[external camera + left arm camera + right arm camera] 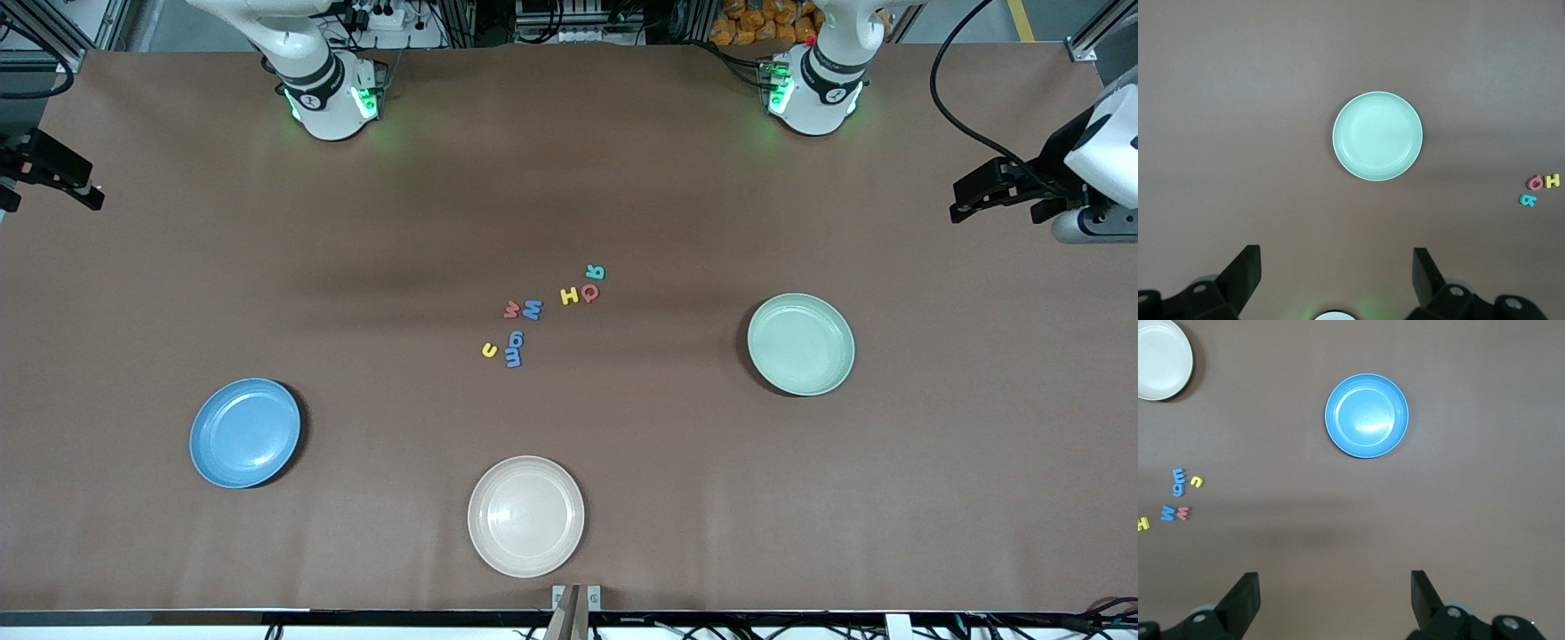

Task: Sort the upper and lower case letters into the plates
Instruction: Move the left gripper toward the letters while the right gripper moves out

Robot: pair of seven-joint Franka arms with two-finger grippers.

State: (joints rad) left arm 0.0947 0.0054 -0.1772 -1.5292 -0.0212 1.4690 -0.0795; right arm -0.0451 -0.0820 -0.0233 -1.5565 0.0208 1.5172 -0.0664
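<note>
Several small foam letters lie loosely grouped mid-table: teal R (595, 272), red Q (590, 292), yellow H (569, 295), blue W (532, 309), a red letter (511, 309), two blue letters (515, 348) and a yellow one (489, 350). The pale green plate (800, 344) (1377, 136) lies toward the left arm's end, the blue plate (244, 433) (1367, 415) toward the right arm's end; both hold nothing. My left gripper (965, 200) (1337, 267) hangs high, open, over bare table short of the green plate. My right gripper (67, 182) (1335, 590) hangs likewise, open, short of the blue plate.
A cream-white plate (525, 516) (1161, 360) lies nearest the front camera, between the two coloured plates. Brown table covering (569, 178) runs to the robot bases (333, 98) (813, 89). A cable (969, 124) loops above the left arm's end.
</note>
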